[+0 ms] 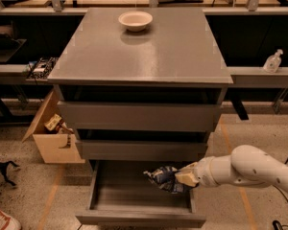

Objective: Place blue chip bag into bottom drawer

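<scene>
The blue chip bag (159, 177) is held clamped in the gripper (178, 179), poised over the open bottom drawer (134, 218) at its 3 o'clock side. It is best carried toward 9 o'clock, lowered clear of the side wall, then released.

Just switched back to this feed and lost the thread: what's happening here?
The arm reaches in from the right, and its gripper is shut on the blue chip bag, holding it over the right side of the pulled-out bottom drawer. The bag is not yet set down. A white bowl sits on the cabinet top, away from the gripper.
</scene>
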